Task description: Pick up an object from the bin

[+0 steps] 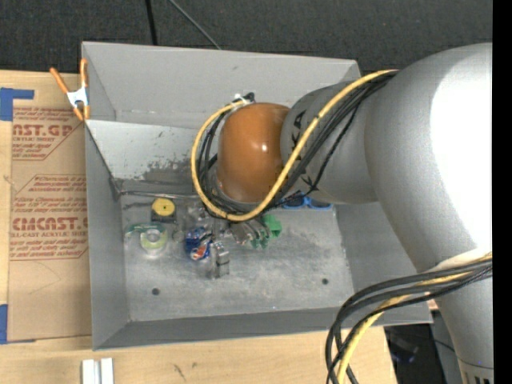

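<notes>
– Over at the left of the bin [288, 269] floor I have a pale green, see-through ring [150, 239] lying flat. Just behind it, towards the far wall, sits a small yellow disc [162, 208] with a dark centre. Both look like smooth, hard plastic.

– And closer to the arm?

– Moving right there's a crumpled blue-and-white piece [198, 245] with a spot of red, glossy like wrapper or moulded plastic; I can't say which. A small grey metallic bit [218, 262] lies just to its near right. Then comes the end effector [234, 232], low over the floor beneath the orange wrist cover [248, 154] and just beside that blue-and-white piece. I cannot tell from up here whether it is open or closed, and I see nothing in its hold.

– So which step is this?

– I'd judge it the approach, before any grasp, as everything lies on the floor. I won't name a target. The nearest candidates are the blue-and-white piece on its left and a green blocky thing [270, 227] just on its right.

– Next move?

– Centre on one thing alone, since these lie close together, then close and lift straight up. Small, slick shapes may slip out. Farther right, a blue thing [314, 204] peeks from under the arm.
</notes>
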